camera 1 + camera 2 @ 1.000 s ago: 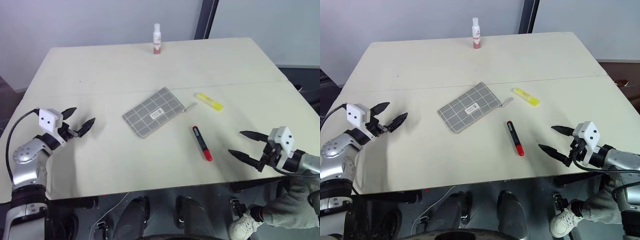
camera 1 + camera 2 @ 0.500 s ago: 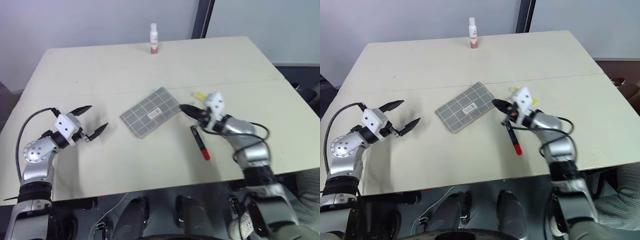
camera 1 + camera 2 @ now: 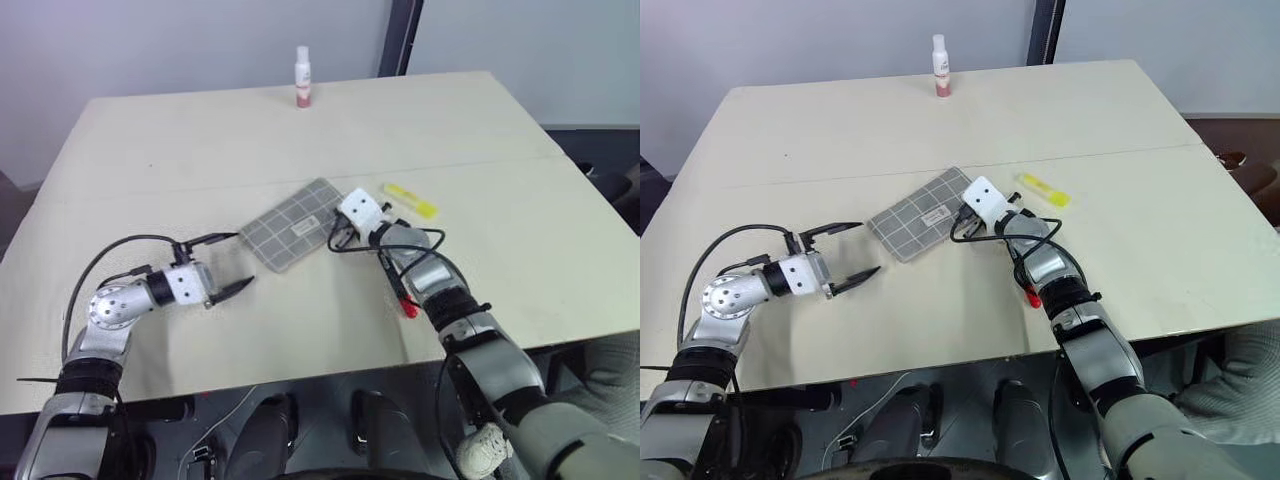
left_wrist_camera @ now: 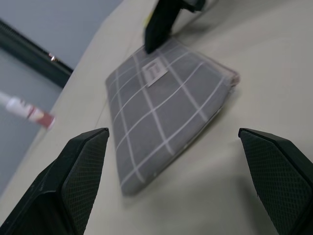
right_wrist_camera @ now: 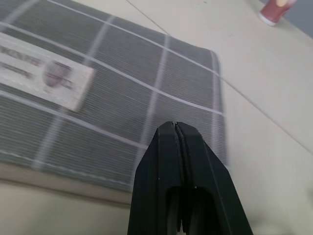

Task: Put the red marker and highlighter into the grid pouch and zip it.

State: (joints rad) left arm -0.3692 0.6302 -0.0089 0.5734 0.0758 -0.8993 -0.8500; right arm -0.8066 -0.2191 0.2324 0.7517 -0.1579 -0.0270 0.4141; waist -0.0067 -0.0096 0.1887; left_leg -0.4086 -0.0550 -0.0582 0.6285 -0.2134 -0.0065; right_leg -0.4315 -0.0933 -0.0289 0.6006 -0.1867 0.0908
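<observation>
Grey grid-lined fabric pouch [image 3: 293,224], flat on beige table [image 3: 520,170], zip not yet opened.
Right gripper [image 5: 175,128]: 2 black fingers pressed shut, empty, at pouch's near edge. Left gripper [image 3: 227,264]: spread wide, beside pouch. Slim red marker [image 3: 405,300] and stubby yellow highlighter [image 3: 412,201] lie outside. Advice: pin the fabric with 1 gripper, pinch the pull squarely, draw along the zip line.

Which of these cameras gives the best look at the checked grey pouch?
The left wrist view: the whole grid pouch lies in it, label and corners plain. The right wrist view catches part of it behind the shut right gripper. Both eye views show it small, mid-table.
</observation>
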